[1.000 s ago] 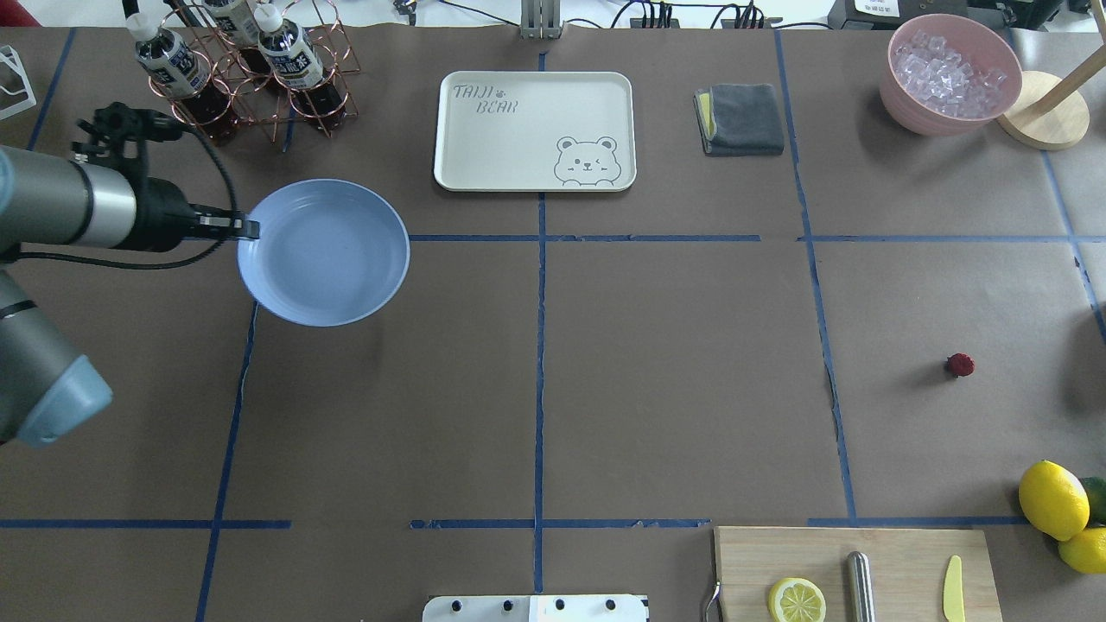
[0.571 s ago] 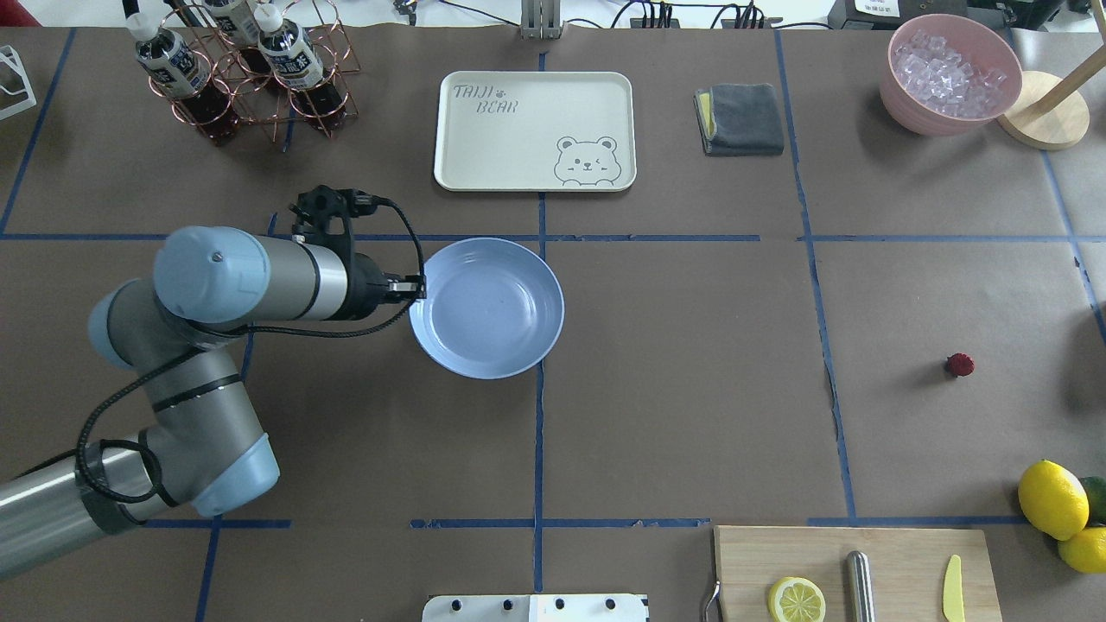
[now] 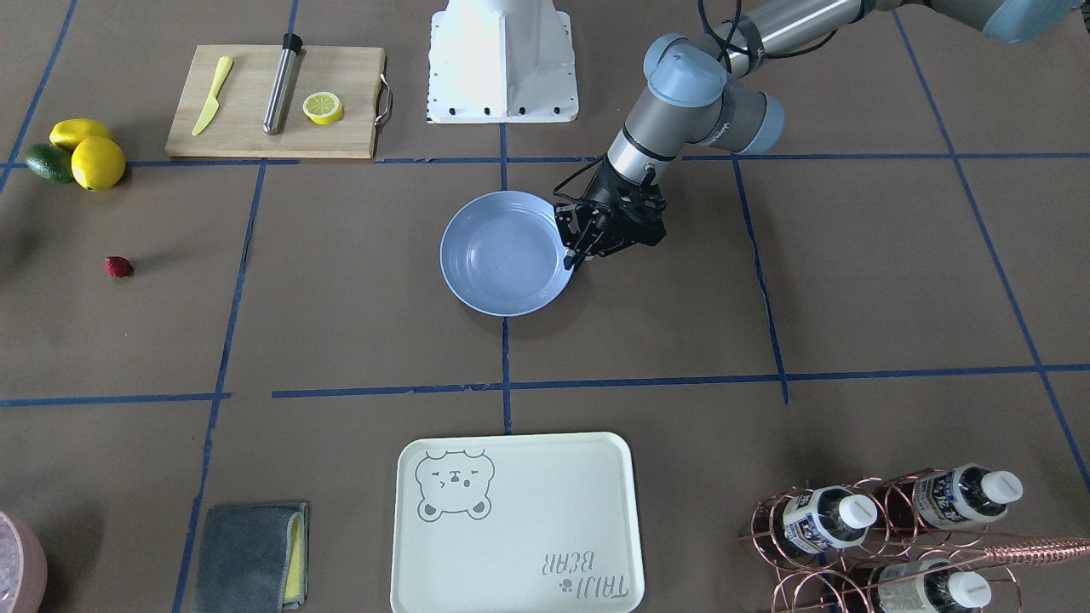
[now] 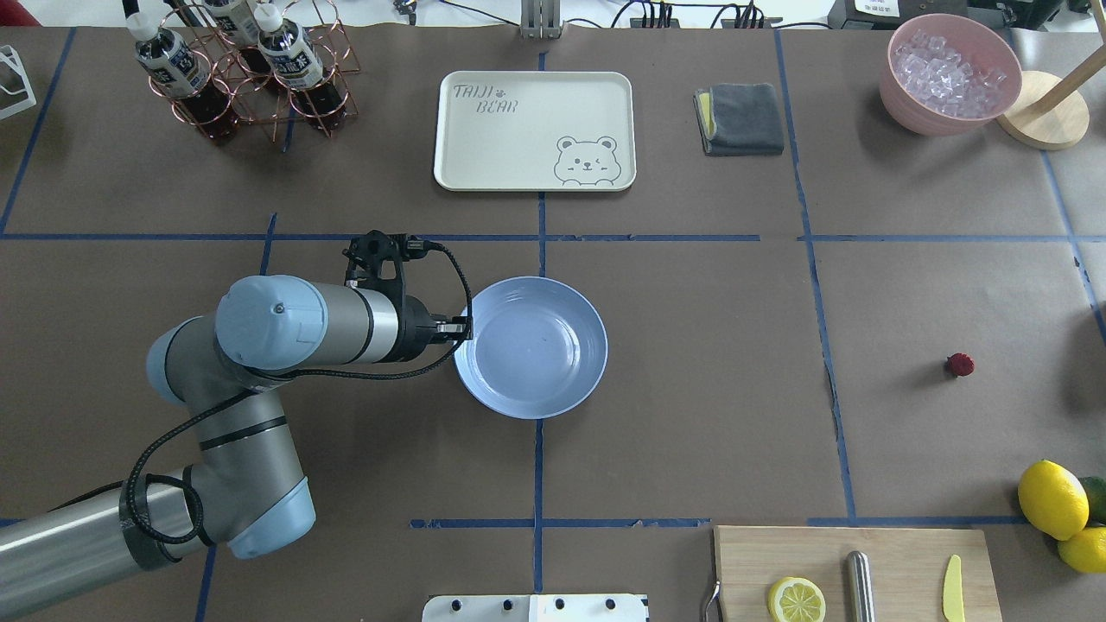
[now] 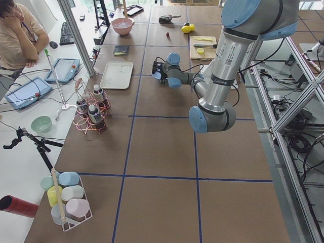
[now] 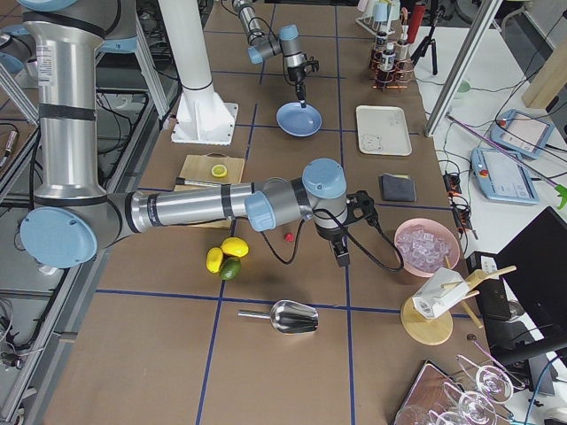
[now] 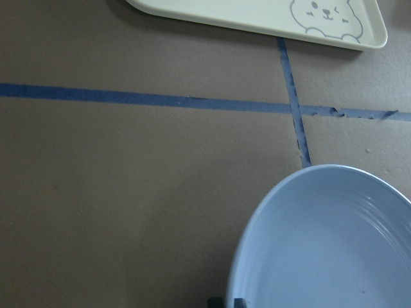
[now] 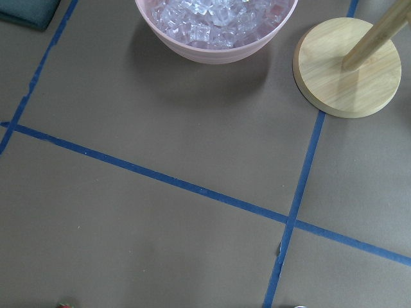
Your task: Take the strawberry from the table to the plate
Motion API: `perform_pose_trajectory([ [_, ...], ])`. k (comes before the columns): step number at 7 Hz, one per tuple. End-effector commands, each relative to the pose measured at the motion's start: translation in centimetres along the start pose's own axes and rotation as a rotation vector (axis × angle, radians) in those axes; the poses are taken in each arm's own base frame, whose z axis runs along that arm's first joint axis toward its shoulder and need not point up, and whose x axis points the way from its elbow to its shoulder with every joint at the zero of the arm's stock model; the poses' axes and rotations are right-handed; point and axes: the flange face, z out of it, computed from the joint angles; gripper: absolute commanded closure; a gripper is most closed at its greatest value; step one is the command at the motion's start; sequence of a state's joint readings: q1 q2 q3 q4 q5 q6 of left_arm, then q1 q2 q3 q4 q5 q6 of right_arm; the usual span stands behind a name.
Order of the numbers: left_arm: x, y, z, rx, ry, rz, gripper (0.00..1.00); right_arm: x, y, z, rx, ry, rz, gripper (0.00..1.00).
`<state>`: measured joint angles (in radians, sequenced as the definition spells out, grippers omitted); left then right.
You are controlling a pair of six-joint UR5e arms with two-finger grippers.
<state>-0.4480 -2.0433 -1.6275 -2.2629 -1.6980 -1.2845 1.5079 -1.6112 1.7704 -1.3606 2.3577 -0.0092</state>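
We are counting one strawberry [image 4: 960, 364] lying on the counter [image 4: 691, 389], well apart from the one plate [image 4: 553, 350] | left claw [image 4: 465, 328] is clamping the plate's rim | right claw [image 6: 342, 258]: empty, whether open or closed we cannot tell | two whole lemons [image 4: 1052, 499] near the strawberry.

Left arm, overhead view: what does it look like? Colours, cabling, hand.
The left arm is silver-grey metal tubing with rounded pale-blue joint caps. Its wrist end and two-finger hand are black. A thin black cable loops loosely beside the forearm. No markings are legible.
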Motion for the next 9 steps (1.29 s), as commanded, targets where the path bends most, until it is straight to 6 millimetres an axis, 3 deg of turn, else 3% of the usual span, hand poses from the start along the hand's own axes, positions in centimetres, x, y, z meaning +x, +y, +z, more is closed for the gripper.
perform_pose_trajectory([
  [1,0.3,0.7,0.7,-0.002,-0.005,0.005,0.82,0.0,0.0,0.0,0.000,0.000,0.000,0.00],
  [3,0.2,0.9,0.8,-0.005,-0.008,0.013,0.48,-0.1,0.0,-0.1,0.001,0.000,-0.001,0.00],
  [4,0.3,0.3,0.1,0.007,-0.004,0.041,0.00,-0.1,0.0,-0.1,0.001,0.000,-0.003,0.00],
  [6,-5.0,-7.9,-6.5,0.011,-0.095,0.229,0.00,-1.3,-1.1,-1.2,0.030,-0.001,0.007,0.00],
  [7,-10.7,-12.2,-11.6,-0.003,-0.191,0.318,0.00,-2.6,-1.5,-1.7,0.041,-0.006,-0.019,0.00],
  [8,-17.9,-16.7,-17.4,-0.035,-0.269,0.439,0.00,-4.1,-1.9,-1.5,0.038,-0.020,-0.038,0.00],
  [9,-26.9,-20.4,-24.4,-0.057,-0.337,0.578,0.00,-6.1,-2.1,-0.9,0.023,-0.095,-0.023,0.00],
])
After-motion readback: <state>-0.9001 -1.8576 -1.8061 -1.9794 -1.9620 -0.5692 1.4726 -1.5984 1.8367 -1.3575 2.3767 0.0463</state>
